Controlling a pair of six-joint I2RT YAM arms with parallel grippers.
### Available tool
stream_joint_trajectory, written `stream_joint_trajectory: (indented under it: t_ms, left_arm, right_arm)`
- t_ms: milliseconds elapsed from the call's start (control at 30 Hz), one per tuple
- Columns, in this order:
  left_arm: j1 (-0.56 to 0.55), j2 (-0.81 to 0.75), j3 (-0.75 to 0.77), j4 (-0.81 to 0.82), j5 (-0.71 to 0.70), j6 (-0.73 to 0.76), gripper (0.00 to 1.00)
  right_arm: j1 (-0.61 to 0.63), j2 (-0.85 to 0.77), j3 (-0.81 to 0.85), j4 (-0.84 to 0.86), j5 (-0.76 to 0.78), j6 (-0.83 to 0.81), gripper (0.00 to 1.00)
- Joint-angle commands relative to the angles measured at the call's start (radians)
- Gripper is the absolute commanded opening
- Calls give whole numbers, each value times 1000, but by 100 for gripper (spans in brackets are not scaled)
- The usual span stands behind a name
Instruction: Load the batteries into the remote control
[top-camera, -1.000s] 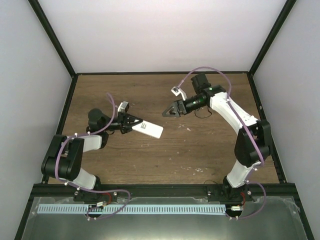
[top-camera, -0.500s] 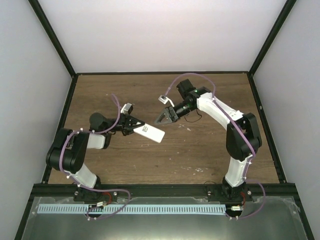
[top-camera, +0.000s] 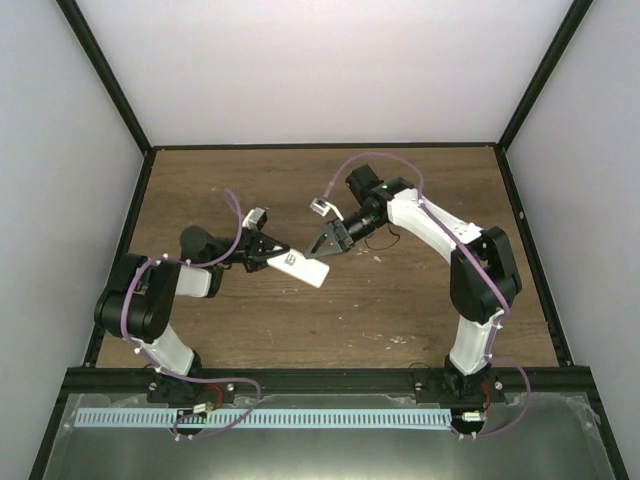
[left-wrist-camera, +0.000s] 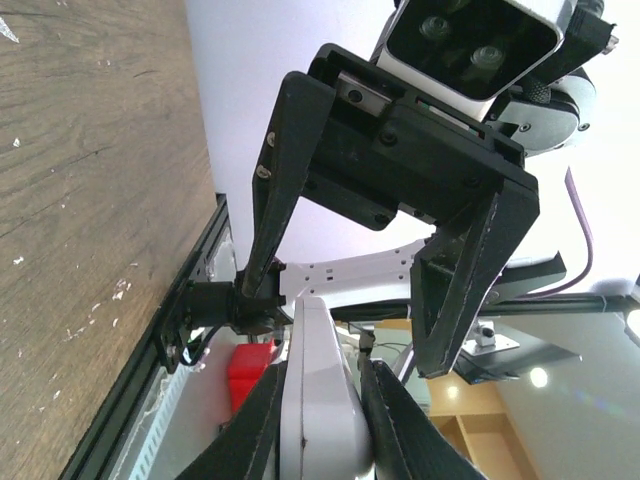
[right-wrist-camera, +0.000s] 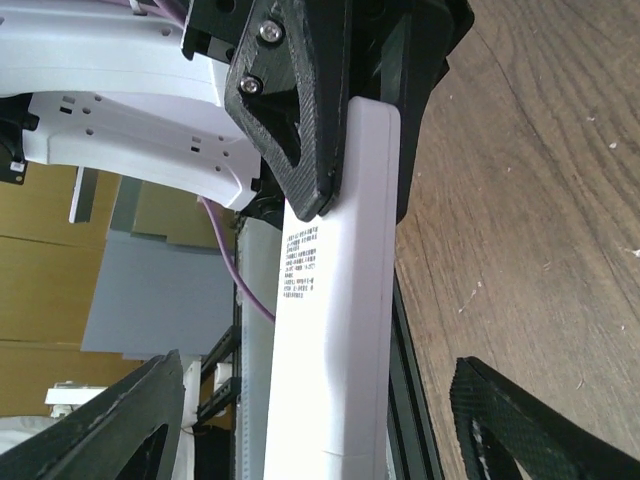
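So the left gripper (top-camera: 267, 250) is clamped on the remote (top-camera: 303, 267) at its left end. The right gripper (top-camera: 321, 249) is spread open around the right end, not touching.

1 remote control (top-camera: 303, 268), 2 grippers (top-camera: 278, 255) (top-camera: 319, 249)

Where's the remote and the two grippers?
remote control (top-camera: 301, 266): top view, middle of its white body.
left gripper (top-camera: 271, 256): top view, between its fingertips.
right gripper (top-camera: 317, 253): top view, between its fingertips.

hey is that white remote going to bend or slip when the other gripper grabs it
Probably stiff: the remote control juts straight from the left gripper without sagging. Its smooth white shell looks slippery, so it might pivot in the pinch.
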Motion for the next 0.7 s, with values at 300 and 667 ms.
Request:
stream_joint_trajectory:
  t_ms: [300, 667]
  left_arm:
    - [-4, 2, 40, 81, 24, 24, 0]
    - [-4, -1, 54, 83, 51, 45, 0]
  right_arm:
    - [36, 34, -15, -15, -53, -6, 62]
    - [48, 59, 2, -17, -82, -7, 43]
